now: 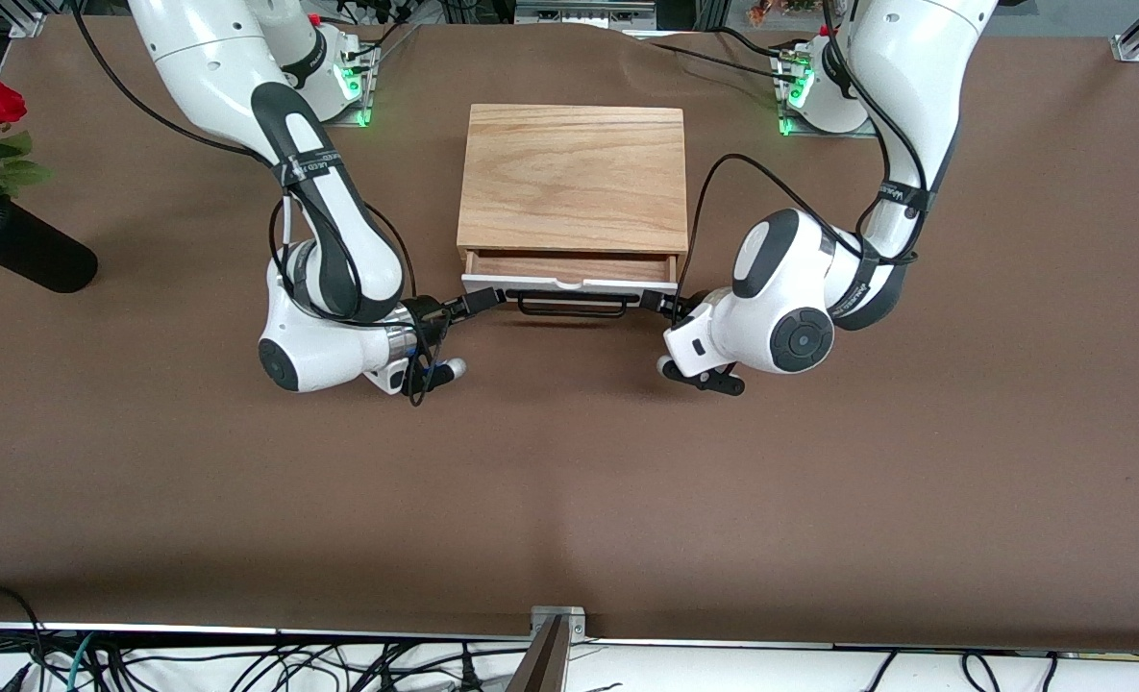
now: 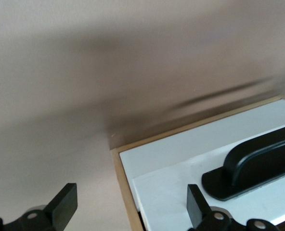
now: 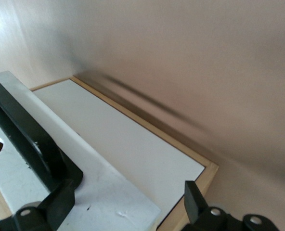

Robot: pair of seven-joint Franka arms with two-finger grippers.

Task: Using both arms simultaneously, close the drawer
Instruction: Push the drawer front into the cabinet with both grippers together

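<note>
The drawer (image 1: 569,284) sticks out a little from its wooden casing (image 1: 572,178), showing a strip of light-wood tray above the white front panel and the black wire handle (image 1: 571,308). My right gripper (image 1: 482,300) is at the panel's end toward the right arm; my left gripper (image 1: 660,303) is at the end toward the left arm. In the left wrist view, the left gripper (image 2: 131,211) is open, its fingers astride the panel's corner (image 2: 181,187) beside the handle (image 2: 258,163). In the right wrist view, the right gripper (image 3: 128,207) is open over the panel (image 3: 109,192), one finger by the handle (image 3: 27,139).
A black vase (image 1: 21,252) with red roses lies at the right arm's end of the brown table (image 1: 569,500). Black cables trail from both arms beside the casing.
</note>
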